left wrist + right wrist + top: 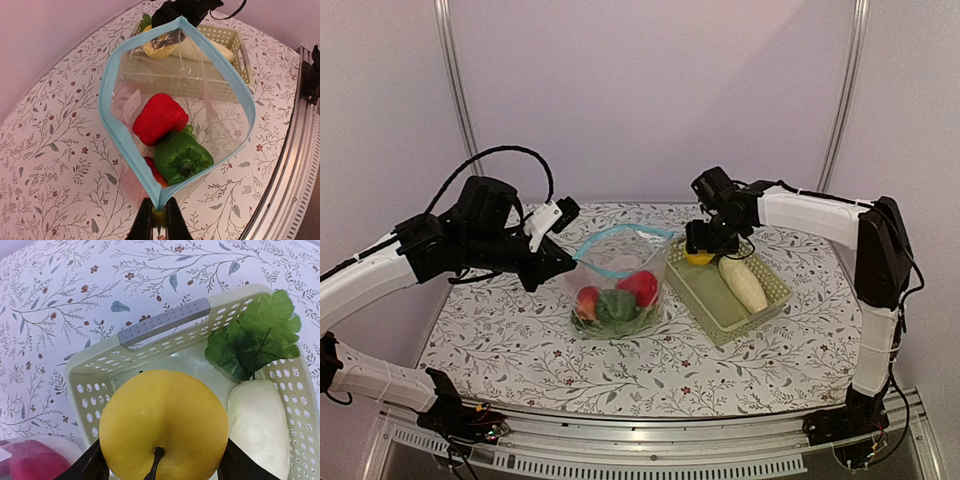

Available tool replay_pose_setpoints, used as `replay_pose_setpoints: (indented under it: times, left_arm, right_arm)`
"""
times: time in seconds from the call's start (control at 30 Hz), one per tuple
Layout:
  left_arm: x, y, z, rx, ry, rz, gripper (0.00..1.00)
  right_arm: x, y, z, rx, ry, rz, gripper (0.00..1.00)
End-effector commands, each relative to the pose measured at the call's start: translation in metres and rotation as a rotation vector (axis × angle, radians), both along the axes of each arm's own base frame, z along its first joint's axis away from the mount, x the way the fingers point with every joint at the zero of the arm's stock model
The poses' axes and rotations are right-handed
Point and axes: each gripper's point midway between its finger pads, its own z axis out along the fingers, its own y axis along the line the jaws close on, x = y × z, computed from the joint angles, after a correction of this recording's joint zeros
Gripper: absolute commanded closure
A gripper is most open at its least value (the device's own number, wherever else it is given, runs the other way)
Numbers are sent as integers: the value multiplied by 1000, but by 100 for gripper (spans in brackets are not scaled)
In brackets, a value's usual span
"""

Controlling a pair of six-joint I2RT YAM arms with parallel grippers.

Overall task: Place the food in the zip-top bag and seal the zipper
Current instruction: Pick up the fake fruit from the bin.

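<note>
Right beside the pale green lattice basket (85, 390), on the side toward the left arm: zip-top bag (615, 280), standing up and pretty much pressed against it, mouth pulled wide open. Already holding a red pepper (160, 117), a green pepper (182, 155) just below that, and another red piece (152, 172) tucked down by the corner farthest from the basket. Zipper (103, 100) not sealed at all, just one big light-blue loop. Left pincer (159, 215) clamped shut on the strip at that far corner, holding it up off the tabletop (520, 340).

Inside the basket: long white radish (260, 425) lying along one side, green leaves (255, 335) at its end near the grey handle (165, 320). Next to the radish, yellow apple (162, 420), with the right pincer (162, 465) closed around it, one finger against each side. Can't tell whether resting on the basket floor or lifted a little.

Under basket and bag: white tabletop cover printed with grey vines and tiny red flowers. Nearer than the basket, along the tabletop edge, a metal rail (650, 445). Behind the basket, plain pale walls (650, 100) and two slim metal posts (455, 90).
</note>
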Motion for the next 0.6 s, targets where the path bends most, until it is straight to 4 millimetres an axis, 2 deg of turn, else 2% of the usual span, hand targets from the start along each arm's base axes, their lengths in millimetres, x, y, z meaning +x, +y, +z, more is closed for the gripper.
replay_pose_setpoints:
  times: [0.0,0.03,0.1,0.2,0.4,0.5,0.57]
  left_arm:
    - [3,0,5,-21,-9,3,100]
    - [3,0,6,-25,-9,2,100]
    - [2,-1,7,-32,-6,-1,100]
    - [2,-2,8,-36,-8,0,100]
    - [3,-1,7,-34,-9,4,100]
    - [3,-1,7,-33,-9,2,100]
    - [3,-1,8,-34,-11,1,100]
  right_arm:
    - [-14,-15,71,49,-120,23,32]
    - [-20,-16,86,65,-139,37,32]
    - [-31,-16,102,86,-160,66,32]
    - [-51,-8,136,140,-209,136,32]
    - [-102,39,198,307,-288,369,32]
    - [-125,64,215,369,-295,487,32]
    - [-136,78,219,389,-289,543,32]
